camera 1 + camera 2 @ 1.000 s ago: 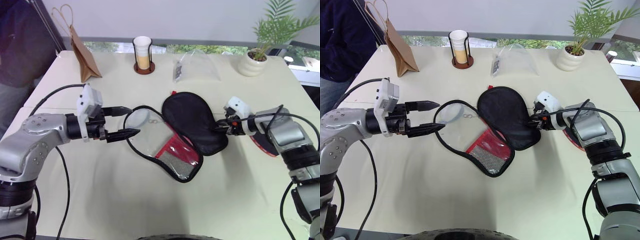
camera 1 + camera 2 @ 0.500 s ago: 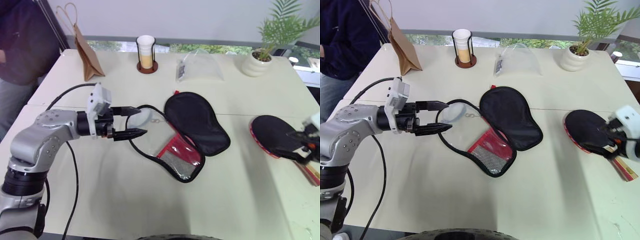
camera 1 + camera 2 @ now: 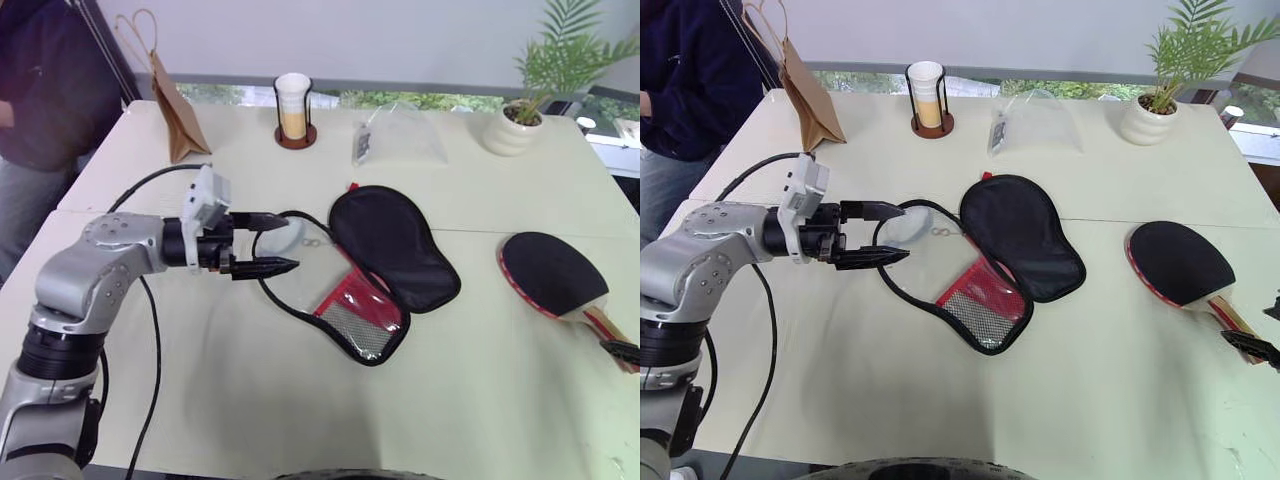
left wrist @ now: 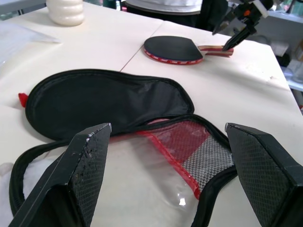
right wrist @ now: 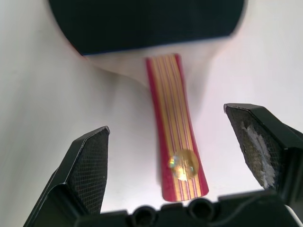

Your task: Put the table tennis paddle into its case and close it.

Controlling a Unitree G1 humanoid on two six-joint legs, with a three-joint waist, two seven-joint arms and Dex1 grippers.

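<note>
Swung away from the case, the right gripper now hangs over the table tennis paddle, jaws wide apart and empty. Left gripper hovers with its jaws open by the unzipped case on the bench.

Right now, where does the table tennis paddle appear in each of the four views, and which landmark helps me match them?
Left eye view: table tennis paddle lies flat at the right, apart from the open case.
Right eye view: at the right, handle toward the edge.
Left wrist view: in the background, beyond the case.
Right wrist view: its striped handle lies between the open fingers.
Shared landmark: the striped handle.
</note>
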